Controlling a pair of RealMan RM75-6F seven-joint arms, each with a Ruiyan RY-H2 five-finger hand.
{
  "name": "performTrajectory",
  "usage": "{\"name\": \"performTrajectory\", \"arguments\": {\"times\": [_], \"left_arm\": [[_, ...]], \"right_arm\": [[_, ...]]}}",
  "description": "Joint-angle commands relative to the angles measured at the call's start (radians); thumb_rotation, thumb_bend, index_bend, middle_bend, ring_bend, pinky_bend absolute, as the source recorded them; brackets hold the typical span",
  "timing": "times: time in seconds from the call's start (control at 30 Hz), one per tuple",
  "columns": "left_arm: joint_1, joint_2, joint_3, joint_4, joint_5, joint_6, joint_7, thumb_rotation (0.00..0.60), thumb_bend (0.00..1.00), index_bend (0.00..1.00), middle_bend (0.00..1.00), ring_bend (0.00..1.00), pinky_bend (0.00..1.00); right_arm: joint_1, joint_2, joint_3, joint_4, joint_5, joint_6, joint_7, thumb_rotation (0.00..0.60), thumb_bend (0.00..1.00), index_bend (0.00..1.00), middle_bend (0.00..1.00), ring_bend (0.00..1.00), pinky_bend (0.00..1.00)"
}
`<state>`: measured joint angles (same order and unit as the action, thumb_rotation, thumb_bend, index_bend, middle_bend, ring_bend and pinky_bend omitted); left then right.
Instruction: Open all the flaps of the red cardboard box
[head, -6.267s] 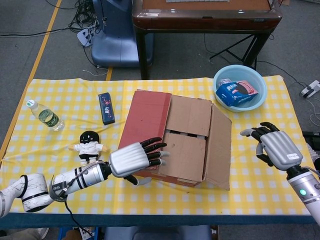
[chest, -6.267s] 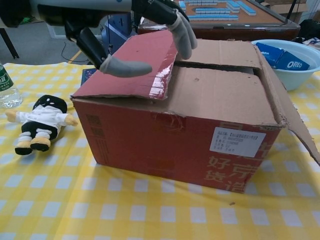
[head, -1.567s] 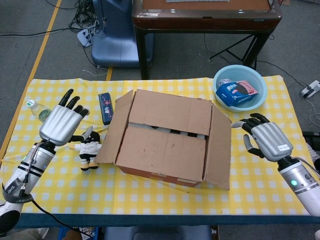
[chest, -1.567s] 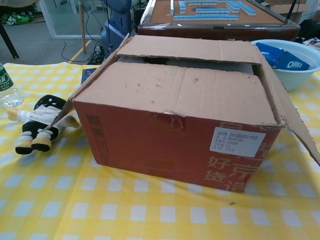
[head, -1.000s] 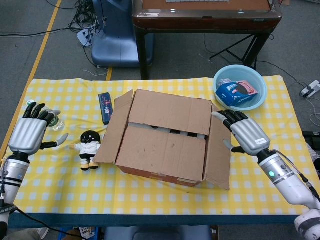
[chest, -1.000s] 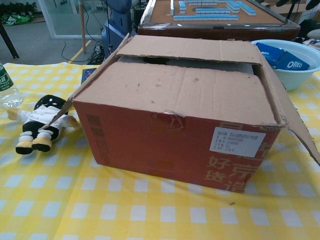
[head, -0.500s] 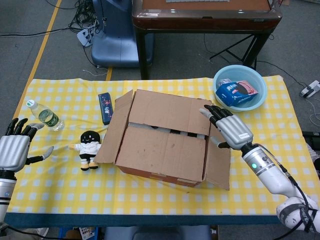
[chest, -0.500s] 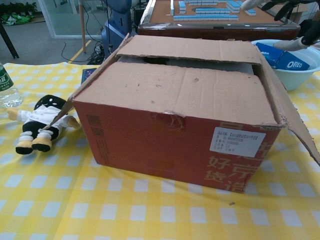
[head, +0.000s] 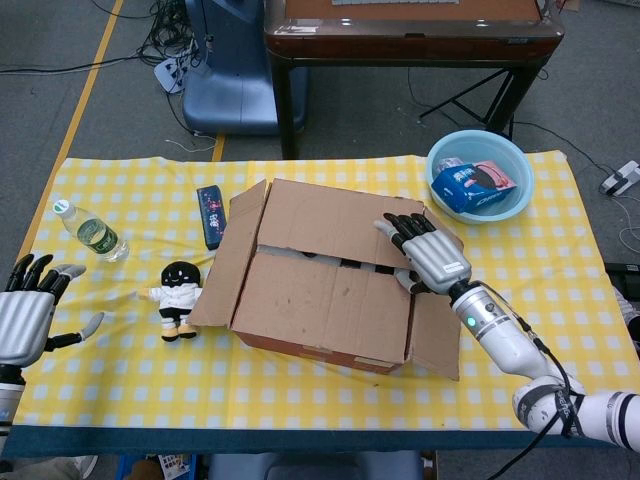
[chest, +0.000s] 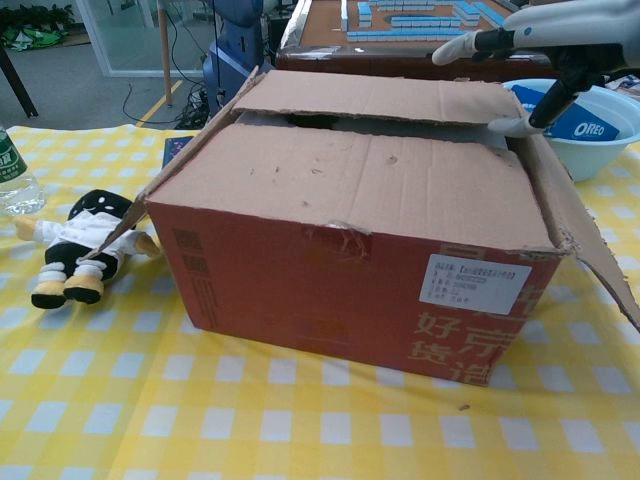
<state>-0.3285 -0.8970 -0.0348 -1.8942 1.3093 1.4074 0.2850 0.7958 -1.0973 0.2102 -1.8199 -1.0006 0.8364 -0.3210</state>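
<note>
Right hand (head: 428, 257) fingers (head: 398, 231) are spread and holding nothing, hovering over the right end of the far top flap (head: 335, 224) of the red cardboard box (chest: 350, 290), likely lining up to hook its edge; contact can't be confirmed. Box sits mid-worktop (head: 520, 330), both side flaps already folded out, the two long top flaps lying flat, so about half done. Left hand (head: 25, 315) is parked at the worktop's left edge, fingers apart and empty, clear of the doll (head: 178, 294) and bottle (head: 92, 232).
</note>
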Motion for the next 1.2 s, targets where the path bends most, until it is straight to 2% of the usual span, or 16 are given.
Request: {"name": "performTrajectory", "arguments": {"times": [0.03, 0.5, 0.93, 1.2], "left_arm": [[0.007, -0.001, -0.001, 0.003, 0.008, -0.001, -0.006, 0.248, 0.27, 0.26, 0.23, 0.08, 0.0], [0.035, -0.008, -0.011, 0.022, 0.029, -0.015, -0.03, 0.247, 0.27, 0.26, 0.22, 0.08, 0.0], [0.055, -0.002, -0.017, 0.024, 0.047, -0.023, -0.047, 0.247, 0.27, 0.26, 0.21, 0.08, 0.0], [0.066, 0.0, -0.02, 0.015, 0.063, -0.019, -0.04, 0.245, 0.27, 0.26, 0.21, 0.08, 0.0]], "right_arm": [[0.022, -0.035, -0.003, 0.029, 0.019, 0.004, -0.019, 0.6, 0.35, 0.0, 0.0, 0.0, 0.0], [0.066, -0.116, -0.002, 0.122, 0.067, 0.035, -0.053, 0.6, 0.35, 0.0, 0.0, 0.0, 0.0], [0.032, -0.051, 0.075, 0.107, 0.001, 0.175, 0.002, 0.6, 0.37, 0.0, 0.0, 0.0, 0.0], [0.06, -0.044, 0.113, 0.168, 0.065, 0.167, -0.021, 0.6, 0.37, 0.0, 0.0, 0.0, 0.0]]}}
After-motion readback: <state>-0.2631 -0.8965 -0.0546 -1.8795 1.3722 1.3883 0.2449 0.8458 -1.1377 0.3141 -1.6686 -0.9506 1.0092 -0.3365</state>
